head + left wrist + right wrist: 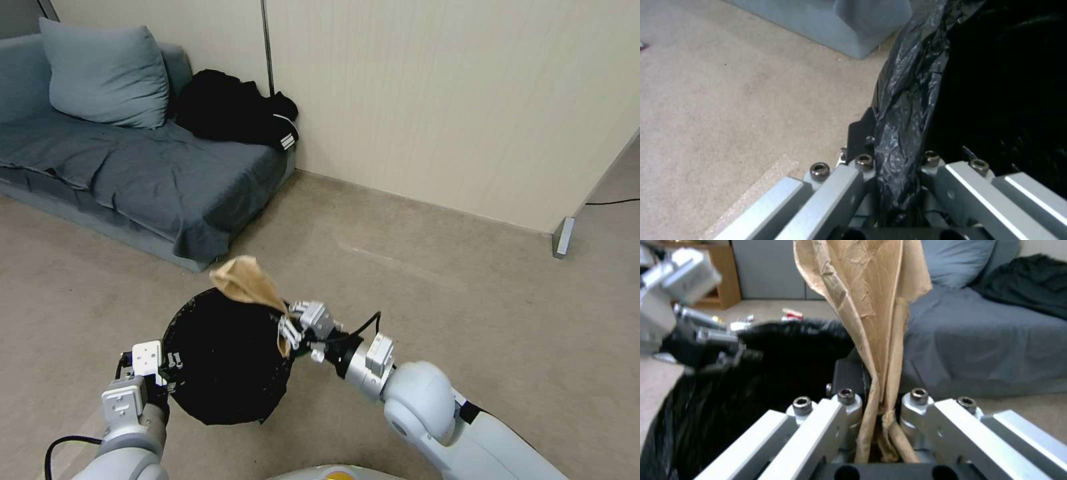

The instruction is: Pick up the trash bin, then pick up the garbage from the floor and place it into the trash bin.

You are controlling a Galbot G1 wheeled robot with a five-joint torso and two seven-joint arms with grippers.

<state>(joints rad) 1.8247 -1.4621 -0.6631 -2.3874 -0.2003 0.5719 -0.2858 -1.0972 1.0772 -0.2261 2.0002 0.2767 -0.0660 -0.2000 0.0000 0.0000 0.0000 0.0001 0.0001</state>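
Observation:
The trash bin (227, 363) hangs off the floor, its mouth lined with a crinkly black bag. My left gripper (170, 370) is shut on its left rim; the left wrist view shows the folded bag (902, 133) pinched between the fingers. My right gripper (293, 330) is shut on a crumpled tan paper (248, 283), one piece of the garbage, at the bin's far right rim. The paper (871, 306) stands up from between the fingers, over the black bag (751, 373). More small litter (791, 313) lies on the floor farther off.
A grey sofa (133, 167) with a pillow (100, 73) and a black garment (233, 110) stands at the back left. A beige wall (453, 100) runs behind, with a cable (610, 202) at the right. Beige floor (433, 280) spreads around. A wooden cabinet (720, 276) stands far off.

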